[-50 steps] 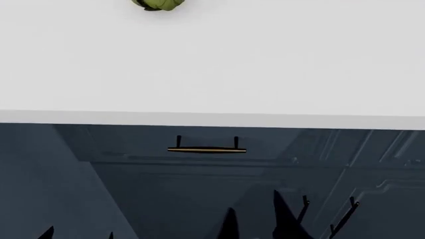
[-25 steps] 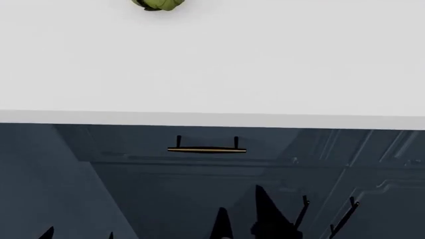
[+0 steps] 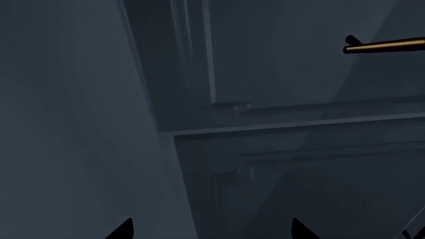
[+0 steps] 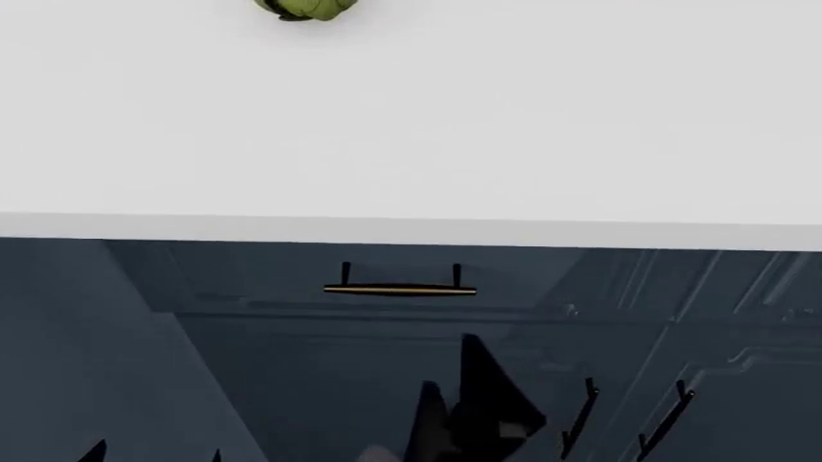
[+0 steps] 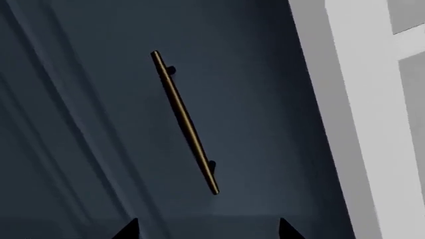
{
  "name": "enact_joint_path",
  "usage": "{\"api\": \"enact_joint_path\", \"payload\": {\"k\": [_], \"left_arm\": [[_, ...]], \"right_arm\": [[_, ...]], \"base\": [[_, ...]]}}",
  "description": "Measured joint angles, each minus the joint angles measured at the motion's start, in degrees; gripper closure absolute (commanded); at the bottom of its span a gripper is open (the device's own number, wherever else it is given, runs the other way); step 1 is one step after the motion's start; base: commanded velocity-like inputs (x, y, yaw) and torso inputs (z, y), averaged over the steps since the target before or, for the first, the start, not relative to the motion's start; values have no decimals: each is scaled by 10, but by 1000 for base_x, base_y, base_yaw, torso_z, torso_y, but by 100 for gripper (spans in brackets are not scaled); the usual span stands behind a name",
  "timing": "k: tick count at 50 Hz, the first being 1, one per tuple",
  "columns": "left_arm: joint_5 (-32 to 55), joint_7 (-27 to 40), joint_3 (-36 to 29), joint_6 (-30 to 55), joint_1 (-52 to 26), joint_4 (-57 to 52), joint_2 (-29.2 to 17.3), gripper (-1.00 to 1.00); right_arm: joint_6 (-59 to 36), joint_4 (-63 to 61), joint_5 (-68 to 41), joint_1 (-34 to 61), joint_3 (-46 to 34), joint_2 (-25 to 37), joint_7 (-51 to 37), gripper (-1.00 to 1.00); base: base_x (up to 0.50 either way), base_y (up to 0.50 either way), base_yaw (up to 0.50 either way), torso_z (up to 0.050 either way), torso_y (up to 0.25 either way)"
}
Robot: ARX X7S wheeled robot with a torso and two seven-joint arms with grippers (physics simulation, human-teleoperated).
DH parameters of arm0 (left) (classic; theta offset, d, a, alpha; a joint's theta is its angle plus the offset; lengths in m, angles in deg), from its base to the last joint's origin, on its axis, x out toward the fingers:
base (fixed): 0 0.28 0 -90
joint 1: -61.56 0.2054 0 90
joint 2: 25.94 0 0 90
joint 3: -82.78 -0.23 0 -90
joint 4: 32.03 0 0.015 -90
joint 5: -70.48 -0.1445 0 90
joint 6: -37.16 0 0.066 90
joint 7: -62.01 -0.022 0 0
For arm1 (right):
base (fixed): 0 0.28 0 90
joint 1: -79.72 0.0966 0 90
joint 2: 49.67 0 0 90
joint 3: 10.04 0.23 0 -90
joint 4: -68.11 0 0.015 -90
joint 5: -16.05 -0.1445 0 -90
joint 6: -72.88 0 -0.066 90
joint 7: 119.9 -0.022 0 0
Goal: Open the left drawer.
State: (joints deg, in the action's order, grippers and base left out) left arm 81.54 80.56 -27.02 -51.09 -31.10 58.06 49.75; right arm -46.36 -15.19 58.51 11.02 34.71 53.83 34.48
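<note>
The left drawer (image 4: pixel 257 274) is a shallow dark slate-blue front just under the white counter, and it looks closed. Its brass bar handle (image 4: pixel 399 289) sits on two black posts. My right gripper (image 4: pixel 449 371) is open and empty, below the handle and slightly to its right, not touching it. In the right wrist view the handle (image 5: pixel 184 122) lies ahead of the open right gripper (image 5: pixel 207 229), well clear of the fingertips. My left gripper (image 4: pixel 154 452) is open and empty, low at the left. In its wrist view, past the open left gripper (image 3: pixel 211 230), one end of the handle (image 3: pixel 385 46) shows.
The white counter (image 4: pixel 411 144) overhangs the drawer and has a green object (image 4: pixel 304 8) at its far edge. Cabinet doors with slanted black handles (image 4: pixel 580 414) (image 4: pixel 668 419) stand below at the right. A plain dark panel (image 4: pixel 77 346) fills the left.
My right gripper has risen and shifted left, closer to the brass handle. The left gripper and the drawer have not moved.
</note>
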Motion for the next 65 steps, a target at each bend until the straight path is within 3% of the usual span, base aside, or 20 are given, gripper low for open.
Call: {"api": "enact_joint_path", "payload": {"k": [42,65], "left_arm": [[5,6,-6,2,-1,2,0,-100],[7,8,-9,-3,-1,5,0,-100]], "right_arm": [[15,293,50,138,-63,-74,-84,-100],[2,355,50,168,-81,-89,-77,-100]], "base": [[1,3,0,0,0],[2,4,0,0,0]]}}
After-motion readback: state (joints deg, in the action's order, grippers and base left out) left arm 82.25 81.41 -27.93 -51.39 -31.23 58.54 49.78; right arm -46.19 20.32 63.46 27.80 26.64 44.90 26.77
